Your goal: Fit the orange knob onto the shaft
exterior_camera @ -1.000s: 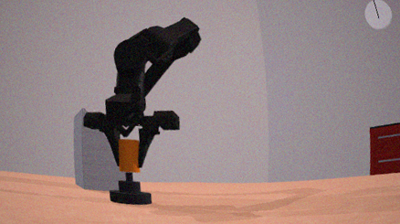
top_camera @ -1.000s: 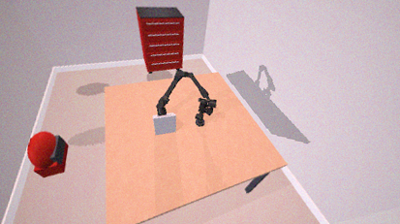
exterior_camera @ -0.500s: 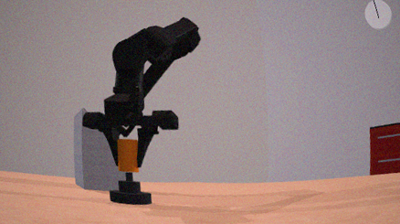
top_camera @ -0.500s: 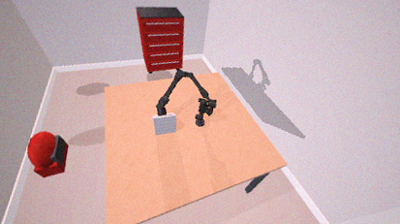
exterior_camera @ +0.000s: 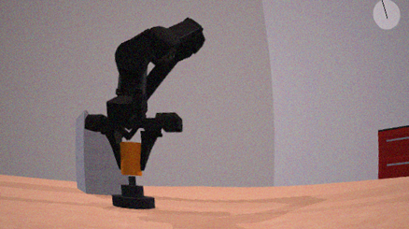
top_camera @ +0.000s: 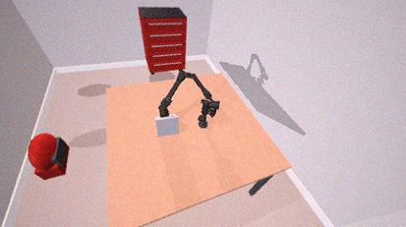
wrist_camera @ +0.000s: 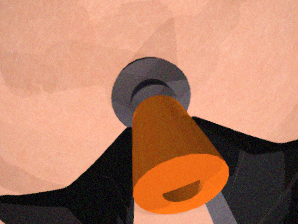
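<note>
Matt, wood-like tabletop (top_camera: pixel 202 165) (exterior_camera: pixel 273 228) (wrist_camera: pixel 60 150); smooth knob (exterior_camera: pixel 131 159) (wrist_camera: pixel 172 145), perhaps plastic.

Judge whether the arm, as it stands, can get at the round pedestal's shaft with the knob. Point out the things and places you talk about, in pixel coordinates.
Probably yes: the gripper (exterior_camera: pixel 131 162) holds the orange knob (exterior_camera: pixel 131 159) (wrist_camera: pixel 175 150) just above the shaft (exterior_camera: pixel 132 181), nothing visible between them. Flat-side alignment can't be told.

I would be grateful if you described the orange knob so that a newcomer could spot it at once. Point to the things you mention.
On the wooden table (top_camera: pixel 201 170) (exterior_camera: pixel 284 220), find the black arm reaching over a dark round pedestal (exterior_camera: pixel 133 201) (wrist_camera: pixel 122 95). Between its gripper's fingers (exterior_camera: pixel 148 149), just above the pedestal, is the knob (exterior_camera: pixel 131 159) (wrist_camera: pixel 165 130): an upright cylinder, the only orange piece beside black and grey neighbours.
</note>
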{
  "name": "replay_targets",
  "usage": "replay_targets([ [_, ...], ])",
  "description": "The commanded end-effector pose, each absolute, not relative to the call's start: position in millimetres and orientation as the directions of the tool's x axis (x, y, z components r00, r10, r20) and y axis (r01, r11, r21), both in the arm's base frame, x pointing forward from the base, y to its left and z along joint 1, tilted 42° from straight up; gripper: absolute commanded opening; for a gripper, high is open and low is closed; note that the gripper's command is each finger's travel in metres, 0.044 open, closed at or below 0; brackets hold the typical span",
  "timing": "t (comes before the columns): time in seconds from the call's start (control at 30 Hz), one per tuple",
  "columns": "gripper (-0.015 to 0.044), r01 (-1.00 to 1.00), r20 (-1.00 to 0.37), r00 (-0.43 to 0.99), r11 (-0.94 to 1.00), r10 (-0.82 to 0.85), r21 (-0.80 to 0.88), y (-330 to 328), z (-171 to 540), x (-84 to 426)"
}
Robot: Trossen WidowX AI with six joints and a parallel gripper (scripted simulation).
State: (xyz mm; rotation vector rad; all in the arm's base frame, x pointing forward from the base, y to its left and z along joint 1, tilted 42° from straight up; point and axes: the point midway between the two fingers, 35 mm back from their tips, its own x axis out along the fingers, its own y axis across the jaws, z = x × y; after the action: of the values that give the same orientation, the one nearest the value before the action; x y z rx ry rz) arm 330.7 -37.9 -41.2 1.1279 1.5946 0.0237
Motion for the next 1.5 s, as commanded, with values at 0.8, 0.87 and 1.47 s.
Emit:
replay_targets([
  [0.8, 0.0, 0.635, -0.749, 0.09, 0.542, 0.656, 0.551, -40.3, -41.1, 332.3],
  [0.87, 0.0, 0.642, -0.749, 0.09, 0.537, 0.656, 0.548, -40.6, -40.7, 331.5],
  [1.47, 0.0, 0.781, -0.749, 0.09, 0.42, 0.656, 0.462, -38.2, -39.3, 326.4],
])
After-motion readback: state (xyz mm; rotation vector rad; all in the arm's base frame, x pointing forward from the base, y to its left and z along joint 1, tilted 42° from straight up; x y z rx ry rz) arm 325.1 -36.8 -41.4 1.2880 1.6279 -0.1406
